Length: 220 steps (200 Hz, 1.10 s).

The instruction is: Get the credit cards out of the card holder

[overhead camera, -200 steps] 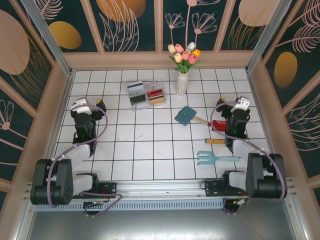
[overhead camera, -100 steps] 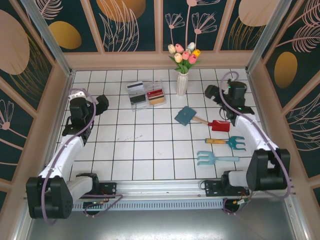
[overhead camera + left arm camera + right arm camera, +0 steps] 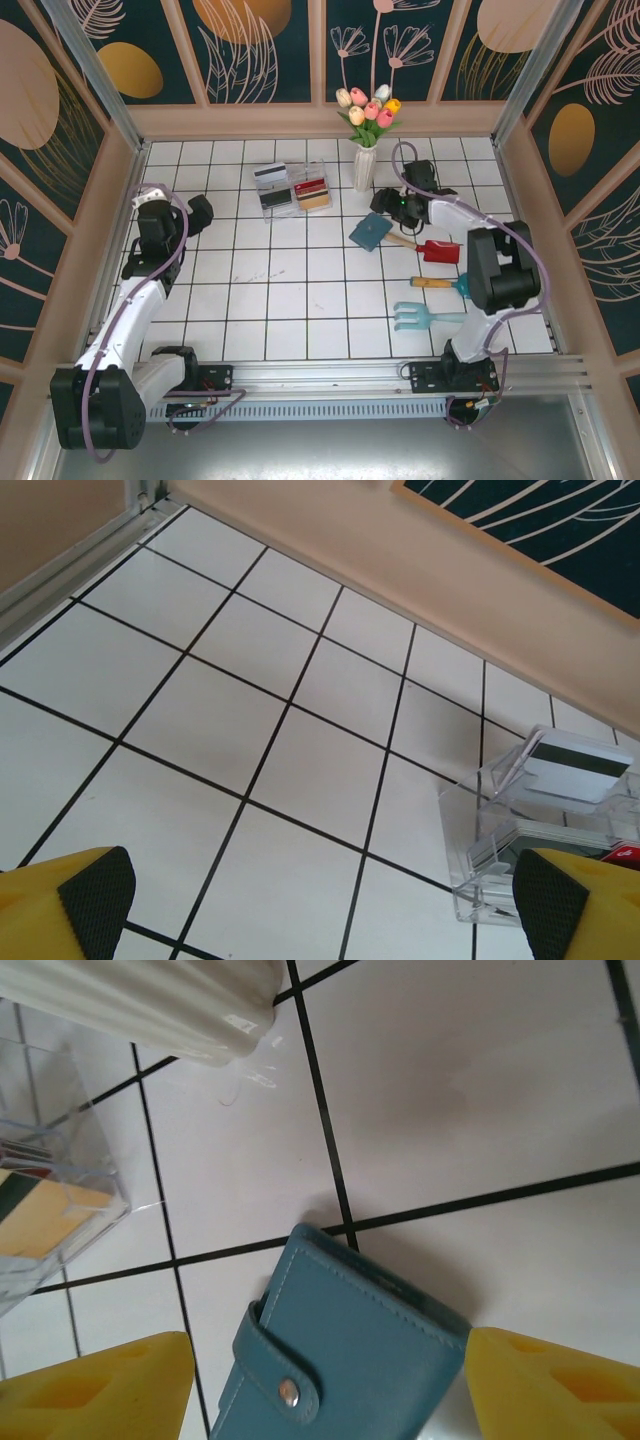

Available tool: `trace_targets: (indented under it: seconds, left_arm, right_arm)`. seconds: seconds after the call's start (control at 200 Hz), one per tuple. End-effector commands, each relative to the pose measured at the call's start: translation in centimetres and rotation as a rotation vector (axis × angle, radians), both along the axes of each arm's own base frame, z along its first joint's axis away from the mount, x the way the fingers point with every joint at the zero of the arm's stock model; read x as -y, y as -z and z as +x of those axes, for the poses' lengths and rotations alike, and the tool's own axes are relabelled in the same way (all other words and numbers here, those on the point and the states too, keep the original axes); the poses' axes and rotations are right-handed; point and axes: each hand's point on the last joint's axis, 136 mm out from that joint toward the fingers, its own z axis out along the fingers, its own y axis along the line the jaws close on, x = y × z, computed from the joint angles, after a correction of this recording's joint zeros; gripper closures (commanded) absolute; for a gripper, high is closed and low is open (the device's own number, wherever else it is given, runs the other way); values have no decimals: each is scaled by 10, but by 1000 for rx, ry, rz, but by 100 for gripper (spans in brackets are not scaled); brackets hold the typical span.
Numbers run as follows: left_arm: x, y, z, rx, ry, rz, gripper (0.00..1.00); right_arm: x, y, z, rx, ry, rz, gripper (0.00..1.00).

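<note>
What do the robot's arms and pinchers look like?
The left arm and right arm have white links, black joints and looping purple cables. The left gripper and right gripper have chunky yellow fingers; the left's carry black dimpled pads.

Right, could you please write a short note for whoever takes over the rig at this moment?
Left tool: open, over bare tiles beside the clear tray.
Right tool: open, straddling the card holder, not gripping.
Card holder: snapped shut, flat near the vase.
Credit cards: several lie in the tray.
Done: approach only.
Left to do: unsnap the holder, remove any cards inside.
</note>
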Motion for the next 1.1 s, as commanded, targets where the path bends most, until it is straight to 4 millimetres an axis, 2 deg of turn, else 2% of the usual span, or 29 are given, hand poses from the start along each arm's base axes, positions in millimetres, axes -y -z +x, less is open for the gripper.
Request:
trace_targets:
  seconds: [0.0, 0.175, 0.28, 0.42, 0.611, 0.726, 0.816, 0.936, 1.096]
  left_arm:
    - [-8, 1, -2, 8, -46, 1, 1]
    - [-3, 4, 0, -6, -11, 3, 2]
    - [-4, 4, 0, -17, -13, 11, 1]
    - [-7, -1, -2, -11, -25, 25, 1]
    - [-4, -10, -3, 32, -11, 17, 1]
    - [-6, -11, -4, 34, -24, 17, 1]
    - [-9, -21, -6, 53, -41, 17, 1]
    - [-6, -33, -7, 93, -31, 0, 1]
    - [2, -30, -7, 78, 14, -14, 1]
  right_arm:
    - [-2, 11, 3, -51, -14, -62, 27]
    - [-7, 32, 7, -97, -42, -92, 27]
    - [-18, 38, 5, -122, -82, -93, 31]
    - [-39, 32, -3, -109, -146, -71, 34]
    - [-57, 26, -22, -113, -198, -60, 35]
    - [-71, 15, -34, -106, -244, -36, 35]
    - [-80, 9, -41, -101, -266, -23, 35]
    - [-92, 11, -53, -123, -294, -7, 34]
    - [-97, 27, -64, -170, -287, -42, 34]
